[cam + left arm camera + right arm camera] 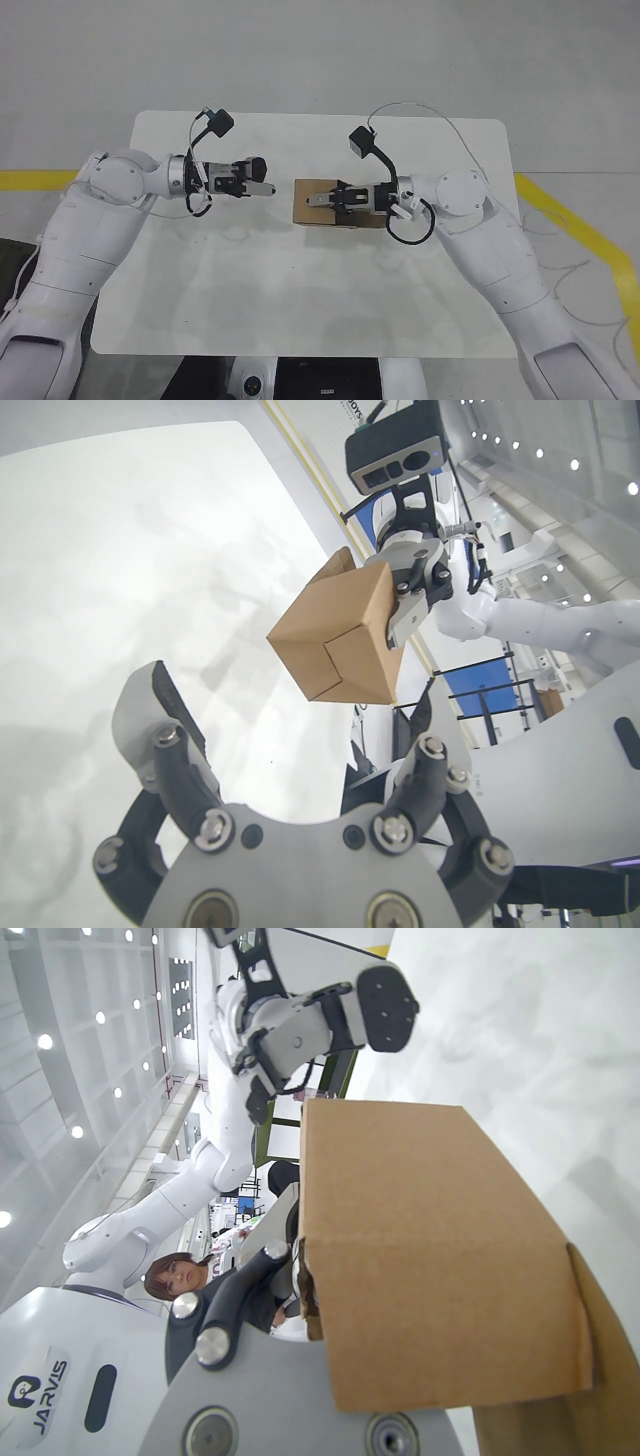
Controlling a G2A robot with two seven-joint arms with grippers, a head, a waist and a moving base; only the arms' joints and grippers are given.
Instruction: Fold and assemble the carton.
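Note:
A brown carton (345, 212) is held above the middle of the white table (300, 300). My right gripper (320, 199) is shut on one of its side walls; one finger (406, 615) presses on the outside of that wall. The carton (340, 640) shows a closed end with folded flaps turned toward my left gripper (292, 687), which is open and empty, a short way off to the carton's left. In the top view the left gripper (258, 187) is level with the carton. From the right wrist the carton (425, 1253) is close up, with the left gripper (382, 1013) beyond it.
The table's front half (300, 290) is bare. A thin cable (460, 135) loops over the table's back right corner. Yellow floor lines (30, 180) run past both sides of the table.

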